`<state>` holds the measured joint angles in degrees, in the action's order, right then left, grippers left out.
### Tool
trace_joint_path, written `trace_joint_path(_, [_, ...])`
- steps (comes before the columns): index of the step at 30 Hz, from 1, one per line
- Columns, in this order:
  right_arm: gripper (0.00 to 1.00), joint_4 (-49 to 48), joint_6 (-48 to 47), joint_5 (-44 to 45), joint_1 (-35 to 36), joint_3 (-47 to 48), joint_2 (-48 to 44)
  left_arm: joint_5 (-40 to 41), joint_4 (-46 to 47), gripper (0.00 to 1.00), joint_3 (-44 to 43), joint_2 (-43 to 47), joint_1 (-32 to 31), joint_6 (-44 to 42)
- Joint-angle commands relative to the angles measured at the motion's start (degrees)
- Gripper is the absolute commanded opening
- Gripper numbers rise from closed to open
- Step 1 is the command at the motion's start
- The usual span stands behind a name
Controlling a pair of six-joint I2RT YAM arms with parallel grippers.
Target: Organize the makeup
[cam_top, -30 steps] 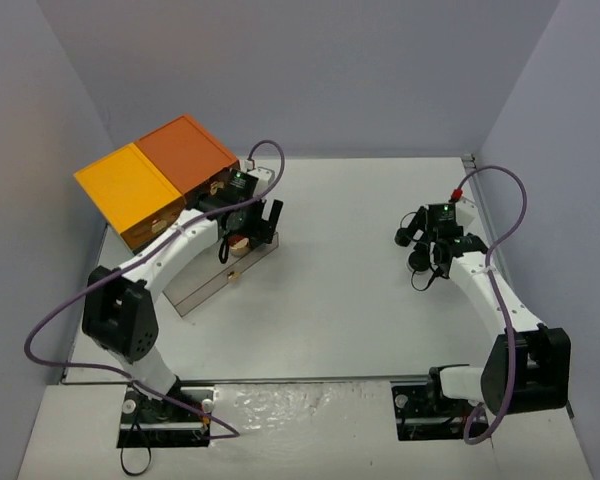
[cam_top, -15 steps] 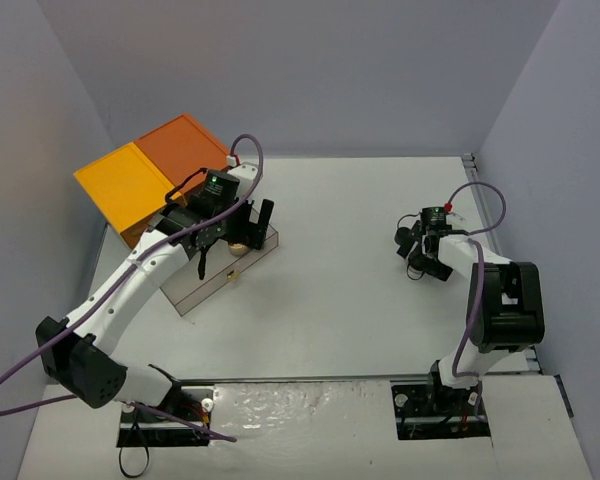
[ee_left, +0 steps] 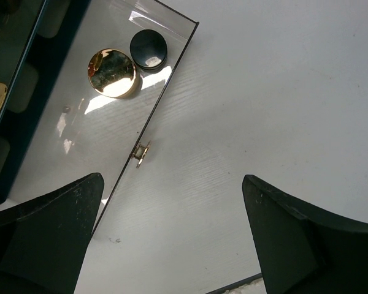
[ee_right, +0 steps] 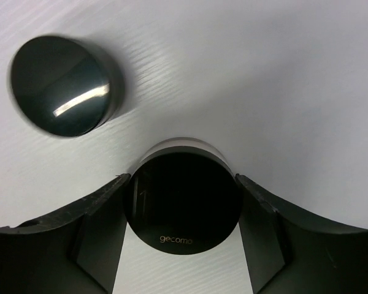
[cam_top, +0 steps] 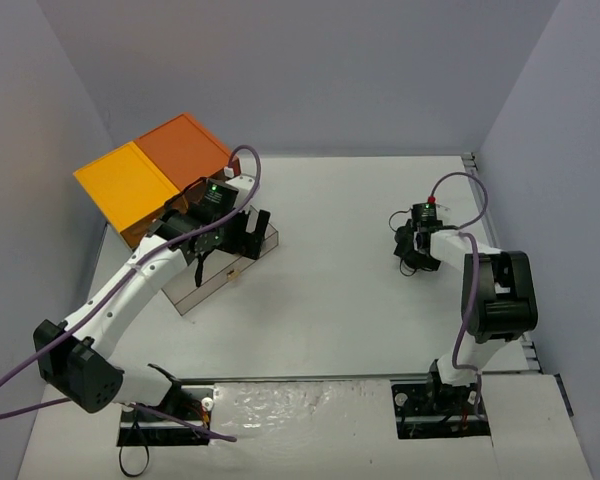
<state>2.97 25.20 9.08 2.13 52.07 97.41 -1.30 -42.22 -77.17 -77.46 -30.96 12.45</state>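
Black compact [ee_right: 183, 205]: flanked by right end effector [ee_right: 183, 179], possibly already gripped, for lifting.
Left end effector [ee_left: 172, 180]: wide open, empty, over clear drawer [ee_left: 80, 141].

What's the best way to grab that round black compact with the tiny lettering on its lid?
By its curved side wall, coming straight down from above. The lettered compact lies flat on the table, lid up, so only its rim offers opposite faces; the right fingers flank it.
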Motion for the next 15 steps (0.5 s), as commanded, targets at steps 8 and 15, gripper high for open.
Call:
trace_joint_path(8, [0.11, -3.4, -7.7, -5.6, 19.2, 1.0, -4.8, -5.2, 3.2, 0.95, -1.6, 1.2, 3.1, 5.8])
trace_joint_path(15, [0.06, -4.5, -21.4, -11.2, 32.5, 6.1, -12.2, -12.6, 4.2, 0.95, -3.0, -0.7, 7.4, 9.3])
